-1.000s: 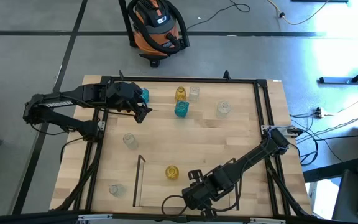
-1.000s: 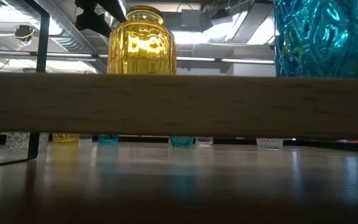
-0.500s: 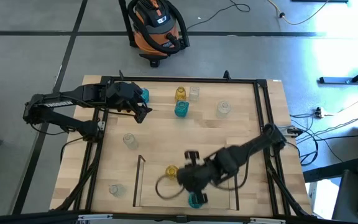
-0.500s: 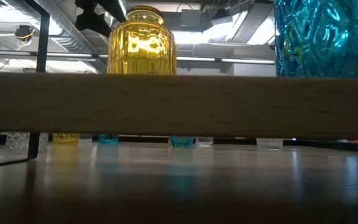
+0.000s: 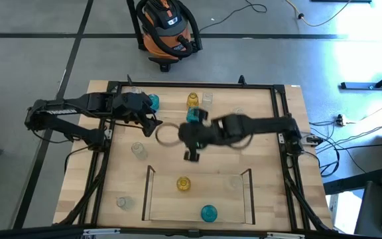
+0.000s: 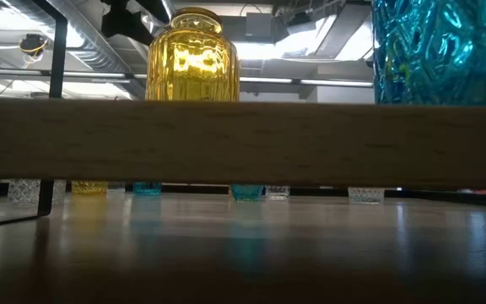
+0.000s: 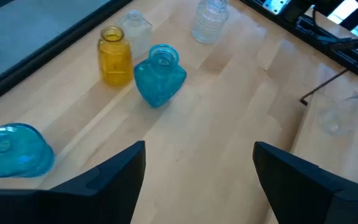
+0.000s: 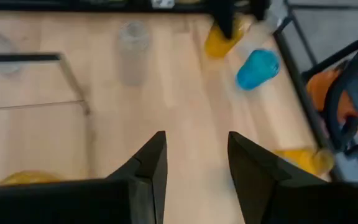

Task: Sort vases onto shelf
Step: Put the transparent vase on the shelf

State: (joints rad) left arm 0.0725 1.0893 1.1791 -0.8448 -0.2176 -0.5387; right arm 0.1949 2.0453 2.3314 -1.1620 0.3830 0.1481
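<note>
Tabletop point(image 5: 264, 143): pale wood in jointed planks, smooth with a soft satin sheen; the shelf point(image 5: 148, 192) shares this wood and is edged by a thin, dark, matt metal rail. The vases are translucent glass with glossy, ribbed or faceted surfaces, as on the amber vase point(image 6: 192, 57) and the teal vase point(image 7: 160, 75). Left gripper point(image 7: 197, 171) and right gripper point(image 8: 194, 165): fingers of matt black plastic-like material.

Eleven vases show from above. Three blue vases: one point(image 5: 153, 101) just beside the left claw point(image 5: 148, 123), one point(image 5: 193, 115) near the right claw point(image 5: 190, 147), one point(image 5: 208, 212) well apart from both. Two yellow vases point(image 5: 192, 99) point(image 5: 183, 184). Six clear vases point(image 5: 207, 99) point(image 5: 137, 150) point(image 5: 121, 202) point(image 5: 234, 181) point(image 7: 210, 18). One shelf point(image 5: 149, 192).
</note>
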